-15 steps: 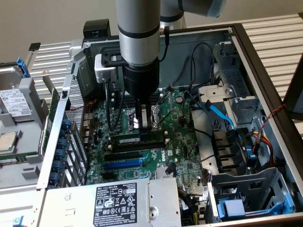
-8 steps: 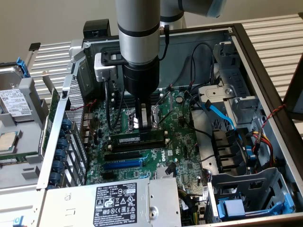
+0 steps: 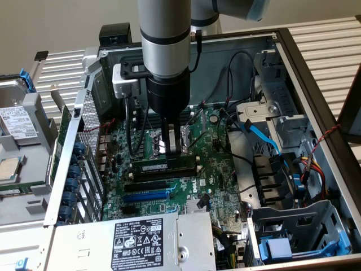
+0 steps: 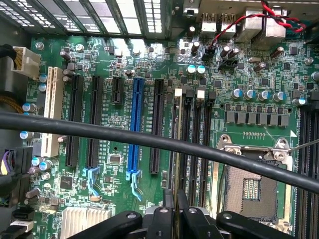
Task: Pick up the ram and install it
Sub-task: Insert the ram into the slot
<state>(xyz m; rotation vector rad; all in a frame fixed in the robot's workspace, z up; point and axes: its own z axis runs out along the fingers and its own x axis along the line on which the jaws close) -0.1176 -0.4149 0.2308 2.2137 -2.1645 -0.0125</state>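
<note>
Obs.: open computer case, arm reaching straight down over the motherboard (image 3: pixel 217 169). The ram (image 3: pixel 149 167) stands on edge along the memory slots (image 3: pixel 169 176), in the row on the expansion slot side, label strip facing the blue expansion slot (image 3: pixel 145 197). The hand (image 3: pixel 172 148) is narrowed almost together; from the wrist view its fingers (image 4: pixel 168 204) appear to pinch the stick's thin top edge, away from the labelled end. Whether it is fully seated I cannot tell. Handling, my estimate: light, stiff, brittle board; grip the bare long edge, keep it square, avoid chips and contacts.
</note>
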